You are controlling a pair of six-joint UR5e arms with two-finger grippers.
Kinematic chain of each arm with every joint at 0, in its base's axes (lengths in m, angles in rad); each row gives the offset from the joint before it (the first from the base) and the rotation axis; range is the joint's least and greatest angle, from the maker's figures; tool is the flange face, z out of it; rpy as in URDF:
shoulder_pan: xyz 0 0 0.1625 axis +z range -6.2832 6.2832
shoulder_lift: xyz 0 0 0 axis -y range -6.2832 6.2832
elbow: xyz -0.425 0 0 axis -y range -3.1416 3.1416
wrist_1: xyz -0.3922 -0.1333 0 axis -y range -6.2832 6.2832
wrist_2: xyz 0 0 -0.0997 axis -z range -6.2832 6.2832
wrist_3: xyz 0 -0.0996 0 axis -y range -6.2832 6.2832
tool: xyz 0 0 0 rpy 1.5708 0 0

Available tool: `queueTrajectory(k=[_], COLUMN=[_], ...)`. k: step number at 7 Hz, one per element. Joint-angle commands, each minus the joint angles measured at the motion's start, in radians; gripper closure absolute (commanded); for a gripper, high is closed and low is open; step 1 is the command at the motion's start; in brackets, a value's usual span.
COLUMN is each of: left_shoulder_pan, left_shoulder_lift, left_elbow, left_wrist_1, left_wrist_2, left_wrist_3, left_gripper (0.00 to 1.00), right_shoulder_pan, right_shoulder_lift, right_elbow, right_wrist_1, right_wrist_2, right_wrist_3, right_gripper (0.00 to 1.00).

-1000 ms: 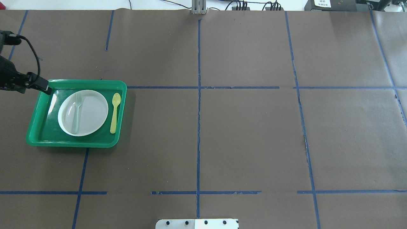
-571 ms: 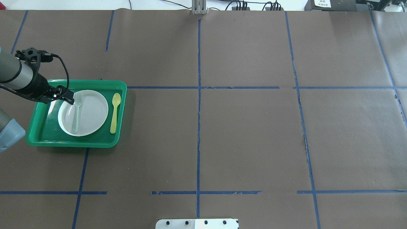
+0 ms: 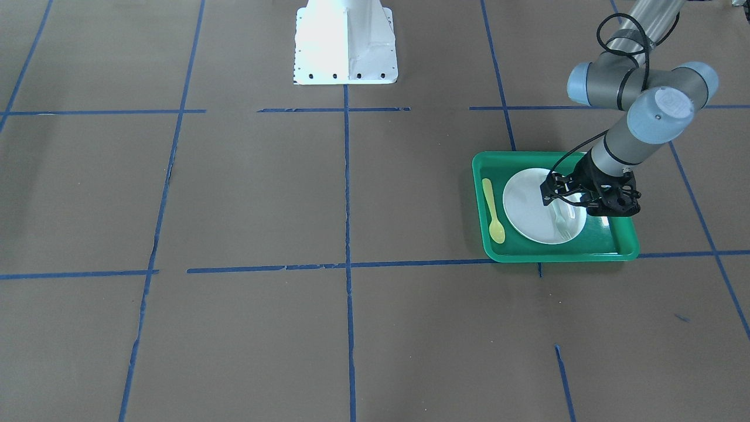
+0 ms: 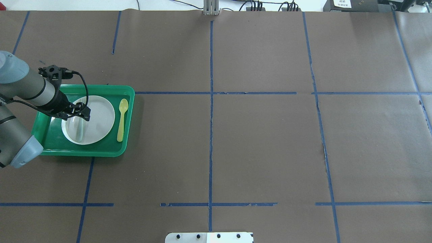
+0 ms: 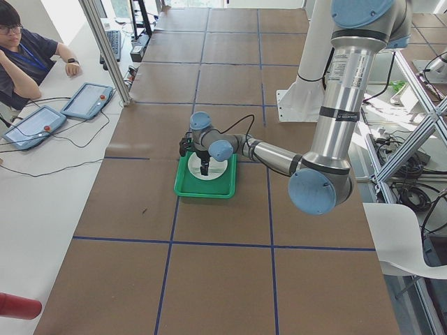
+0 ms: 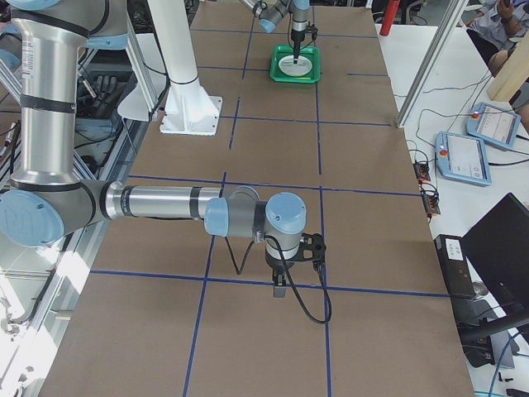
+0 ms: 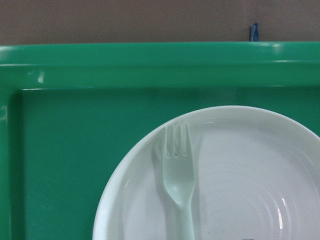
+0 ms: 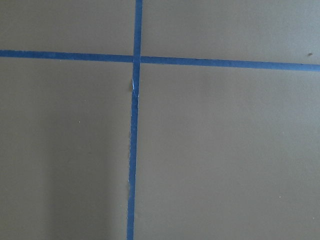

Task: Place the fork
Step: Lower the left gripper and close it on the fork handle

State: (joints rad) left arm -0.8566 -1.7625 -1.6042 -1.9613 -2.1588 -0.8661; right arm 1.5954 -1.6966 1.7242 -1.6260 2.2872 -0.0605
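Observation:
The pale white fork lies on a white plate in a green tray, tines toward the far side. It also shows in the front view and close up in the left wrist view. My left gripper hangs just above the plate over the fork's upper part, and its jaws look open and empty; it also shows in the front view. My right gripper shows only in the exterior right view, far from the tray, over bare table. I cannot tell whether it is open or shut.
A yellow spoon lies in the tray, to the right of the plate. Brown paper with blue tape lines covers the table. The robot's white base stands at the table's near middle. An operator sits beyond the table's far side.
My left gripper has moved from the tray's far left corner in over the plate and now sits above the fork. The fork, plate and spoon have not moved.

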Motion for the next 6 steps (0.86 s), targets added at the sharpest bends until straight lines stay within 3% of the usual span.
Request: queueTrajectory(k=[1, 6], left_shoulder_pan=[0.007, 0.014], left_shoulder_lift=[-0.011, -0.011], left_elbow=[0.017, 0.021], left_wrist_1=[-0.001, -0.001], left_wrist_2=[0.000, 0.000], left_wrist_3=[-0.002, -0.001], left_gripper=[0.38, 0.45], right_shoulder_pan=[0.000, 0.000], right_shoulder_lift=[0.000, 0.000], right_elbow=[0.000, 0.000], right_wrist_1=[0.000, 0.000], right_wrist_2=[0.000, 0.000], right_wrist_3=[-0.001, -0.001], right_gripper=[0.00, 0.00])
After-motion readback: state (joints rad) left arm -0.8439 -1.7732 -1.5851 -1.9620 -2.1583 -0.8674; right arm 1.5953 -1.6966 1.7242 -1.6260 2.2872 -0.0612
